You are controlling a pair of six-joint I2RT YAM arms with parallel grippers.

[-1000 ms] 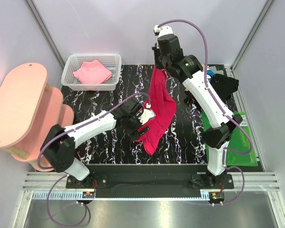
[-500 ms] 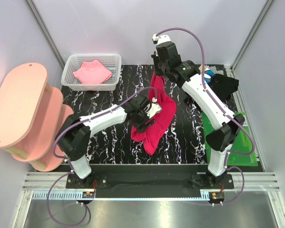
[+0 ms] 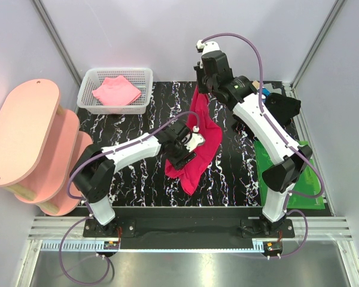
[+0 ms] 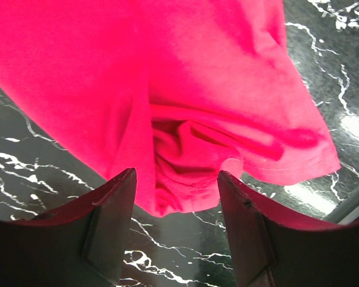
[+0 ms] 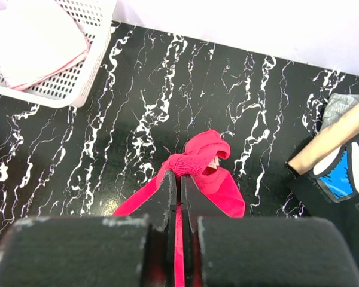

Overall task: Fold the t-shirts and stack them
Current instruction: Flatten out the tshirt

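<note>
— How many shirts?
— Four. One crimson t-shirt [image 3: 198,140] hangs over mid-table. One pink t-shirt [image 3: 116,91] lies in the basket [image 3: 87,89]. A black t-shirt [image 3: 284,106] and a blue-white t-shirt [image 5: 344,170] sit at the far right edge.
— The claws?
— The right claw [image 5: 179,179] is pinched tight on the crimson top. The left claw [image 4: 175,179] has its fingers wide apart, with cloth sagging between them.
— Room?
— Bare table [image 3: 131,179] shows to the left of the cloth.

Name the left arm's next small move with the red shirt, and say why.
Probably close the left gripper on the bunched edge of the crimson t-shirt. Its jaws stand open with that fold just ahead between them, while the right gripper is shut on the shirt's far end, holding it up; a second grip would let both arms spread it.
</note>
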